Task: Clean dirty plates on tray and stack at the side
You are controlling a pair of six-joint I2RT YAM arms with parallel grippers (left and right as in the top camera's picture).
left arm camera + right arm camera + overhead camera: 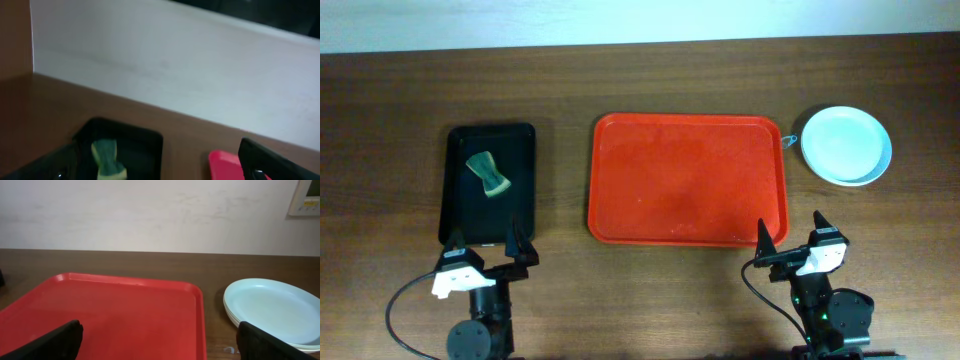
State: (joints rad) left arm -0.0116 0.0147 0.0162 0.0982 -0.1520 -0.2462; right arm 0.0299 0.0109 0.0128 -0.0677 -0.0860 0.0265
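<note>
Both pairs of jaws stand apart and empty, and with the plates (846, 146) stacked beside the bare red tray (688, 180), I'd keep them parked well clear.

Count: two trays, one sponge, one pile of plates, two grippers.
One red tray (687, 180). One black tray (515, 160) lies left of it and carries a single green sponge (488, 173). One pile of plates (846, 145) sits beyond its far right corner, with layered rims whose exact number is unclear. The left gripper (485, 235) is at the black tray's near side and the right gripper (790, 222) is at the red tray's near side.
</note>
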